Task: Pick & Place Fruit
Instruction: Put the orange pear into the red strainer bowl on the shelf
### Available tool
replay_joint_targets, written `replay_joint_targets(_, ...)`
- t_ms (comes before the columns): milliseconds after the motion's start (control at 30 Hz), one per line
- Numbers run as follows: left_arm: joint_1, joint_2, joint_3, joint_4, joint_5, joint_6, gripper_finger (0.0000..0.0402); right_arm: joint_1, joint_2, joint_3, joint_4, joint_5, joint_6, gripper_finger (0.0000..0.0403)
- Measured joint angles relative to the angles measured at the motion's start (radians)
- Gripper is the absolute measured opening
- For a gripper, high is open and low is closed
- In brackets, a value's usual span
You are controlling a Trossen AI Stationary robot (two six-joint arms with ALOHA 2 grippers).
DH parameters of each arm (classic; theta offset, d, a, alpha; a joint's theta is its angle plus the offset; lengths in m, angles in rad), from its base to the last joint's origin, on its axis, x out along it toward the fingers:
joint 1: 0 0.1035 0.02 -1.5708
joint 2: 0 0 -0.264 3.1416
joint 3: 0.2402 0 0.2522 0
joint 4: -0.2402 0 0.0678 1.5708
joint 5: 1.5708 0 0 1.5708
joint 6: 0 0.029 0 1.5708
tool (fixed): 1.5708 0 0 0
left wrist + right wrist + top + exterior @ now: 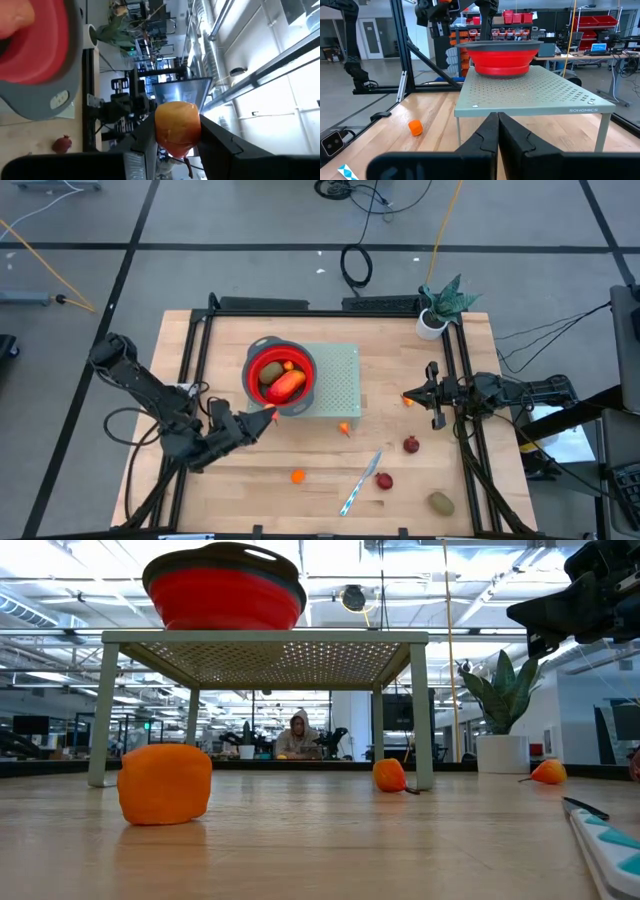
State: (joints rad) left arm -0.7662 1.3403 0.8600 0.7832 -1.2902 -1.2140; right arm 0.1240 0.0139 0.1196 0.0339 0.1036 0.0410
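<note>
The wooden desk (250, 490) carries a perforated green rack (338, 385) mid-desk, a potted plant (436, 315) at its far right corner, scattered fruit (411, 444) and a knife (360, 483) toward the near edge.

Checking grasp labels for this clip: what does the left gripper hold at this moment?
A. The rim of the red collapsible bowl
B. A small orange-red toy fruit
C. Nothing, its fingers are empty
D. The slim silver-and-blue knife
B. In the left wrist view the left gripper has its two dark fingers closed on a small orange-red toy fruit, beside the red collapsible bowl and not yet over it.
</note>
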Motion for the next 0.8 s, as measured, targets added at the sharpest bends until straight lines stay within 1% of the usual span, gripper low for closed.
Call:
replay_joint_targets(133,0.000,0.000,0.000,0.000,-0.013,0.003,0.0113,0.000,0.000,0.000,0.000,0.000,0.000,0.0000)
replay_joint_targets(200,0.000,0.000,0.000,0.000,0.009,0.059,0.0113,0.000,0.000,0.000,0.000,0.000,0.000,0.0000)
replay_joint_targets(233,0.004,0.000,0.000,-0.001,0.044,0.119,0.0113,0.000,0.000,0.000,0.000,0.000,0.000,0.0000)
replay_joint_targets(333,0.017,0.000,0.000,-0.002,0.197,0.312,0.0113,0.000,0.000,0.000,0.000,0.000,0.000,0.0000)
replay_joint_targets(400,0.024,0.000,0.000,-0.003,0.260,0.396,0.0113,0.000,0.000,0.000,0.000,0.000,0.000,0.0000)
replay_joint_targets(433,0.027,0.000,0.000,-0.004,0.272,0.436,0.0113,0.000,0.000,0.000,0.000,0.000,0.000,0.0000)
replay_joint_targets(533,0.033,0.000,0.000,-0.029,0.272,0.570,0.0113,0.000,0.000,0.000,0.000,0.000,0.000,0.0000)
replay_joint_targets(667,0.048,0.000,0.000,-0.056,0.264,0.788,0.0113,0.000,0.000,0.000,0.000,0.000,0.000,0.0000)
replay_joint_targets(800,0.071,0.000,0.000,-0.074,0.211,0.969,0.0113,0.000,0.000,0.000,0.000,0.000,0.000,0.0000)
